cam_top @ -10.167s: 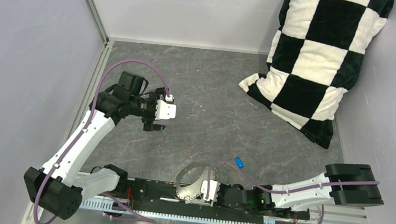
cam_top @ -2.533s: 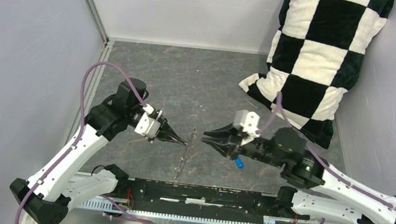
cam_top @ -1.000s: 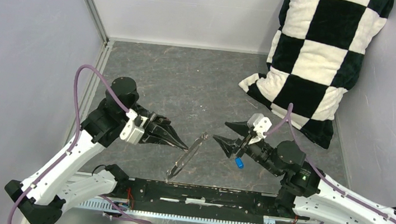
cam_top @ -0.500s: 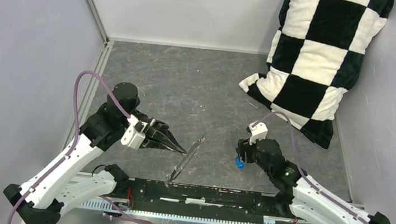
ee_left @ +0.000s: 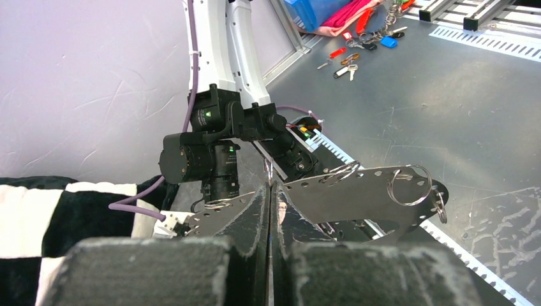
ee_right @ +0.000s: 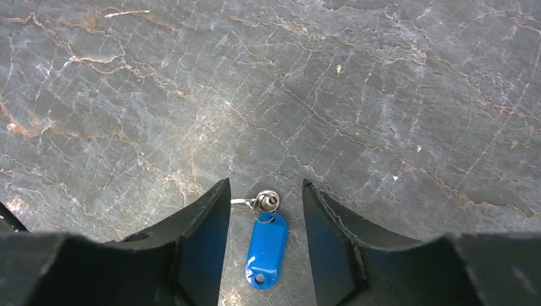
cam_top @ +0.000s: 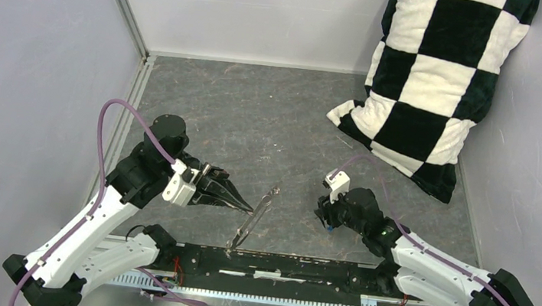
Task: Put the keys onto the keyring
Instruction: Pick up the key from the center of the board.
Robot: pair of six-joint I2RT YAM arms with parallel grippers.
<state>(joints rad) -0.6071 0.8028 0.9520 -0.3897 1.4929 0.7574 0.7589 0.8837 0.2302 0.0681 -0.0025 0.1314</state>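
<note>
The keyring looks like a thin dark-grey rod edge-on in the top view. In the left wrist view the keyring is a flat curved metal piece with holes and small split rings. My left gripper is shut on its edge and holds it above the floor. A key with a bright blue head and a small silvery ring lies on the floor. My right gripper points down over it, open, with one finger on each side and a gap to both. In the top view the right gripper hides most of the key.
A black-and-white checkered pillow leans in the back right corner. Grey walls close the left, back and right. The arms' mounting rail runs along the near edge. The left wrist view shows the right arm and loose keys lying far off.
My right gripper has swung down from level to pointing at the floor, over the blue key, and its jaws have narrowed. The left gripper with the keyring has shifted slightly nearer.
</note>
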